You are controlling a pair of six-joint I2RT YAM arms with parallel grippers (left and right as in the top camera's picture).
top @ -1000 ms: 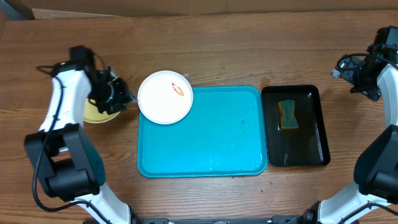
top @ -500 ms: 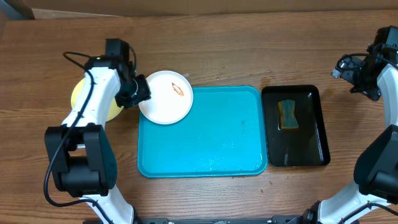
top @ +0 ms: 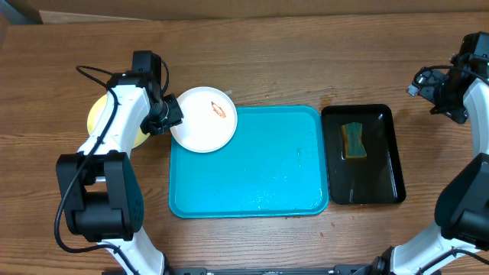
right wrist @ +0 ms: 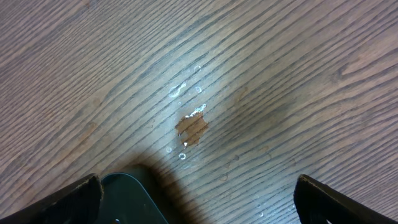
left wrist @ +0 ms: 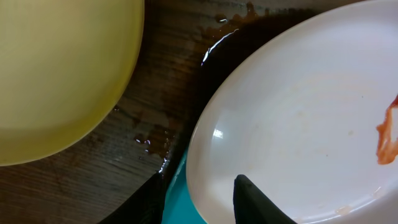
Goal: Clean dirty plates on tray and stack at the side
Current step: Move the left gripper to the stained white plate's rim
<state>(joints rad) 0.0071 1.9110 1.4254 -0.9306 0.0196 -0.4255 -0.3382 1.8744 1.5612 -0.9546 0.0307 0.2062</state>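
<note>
A white plate [top: 202, 122] with an orange-red smear [top: 218, 110] lies over the far left corner of the turquoise tray [top: 252, 168]. A pale yellow plate [top: 95, 116] lies on the table left of it, partly hidden by my left arm. Only these two plates show. My left gripper [top: 164, 118] is at the white plate's left rim. In the left wrist view its jaws [left wrist: 202, 199] are open and straddle the rim of the white plate [left wrist: 298, 124], with the yellow plate [left wrist: 56, 74] to the left. My right gripper [right wrist: 199, 199] is open and empty above bare wood.
A black tray [top: 378, 183] holding a green and yellow sponge [top: 353, 141] stands right of the turquoise tray. Its corner shows in the right wrist view [right wrist: 130, 199]. Water is spilled on the wood between the plates [left wrist: 155, 137].
My left gripper moved from over the yellow plate rightward to the white plate's left rim, then held still. The right arm has not moved.
</note>
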